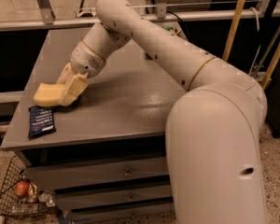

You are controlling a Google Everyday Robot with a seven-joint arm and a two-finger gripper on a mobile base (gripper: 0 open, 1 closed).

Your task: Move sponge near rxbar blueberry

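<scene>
my arm (177, 55) stretches out long, wrist (89, 62) angled down; the tool (69, 90) sits low over the surface (130, 106), letting go of the sponge (45, 94).

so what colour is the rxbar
The rxbar is dark navy with white text, camera view; gripper letting go of sponge beside it.

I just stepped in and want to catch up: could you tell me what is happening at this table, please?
The robot's single arm reaches across the grey table, and its tool is letting go of the pale yellow sponge at the table's left side. The dark blue rxbar blueberry lies flat near the front-left corner, just in front of the sponge, with a small gap between them. Whether the sponge rests on the surface or is held just above it cannot be told.
</scene>
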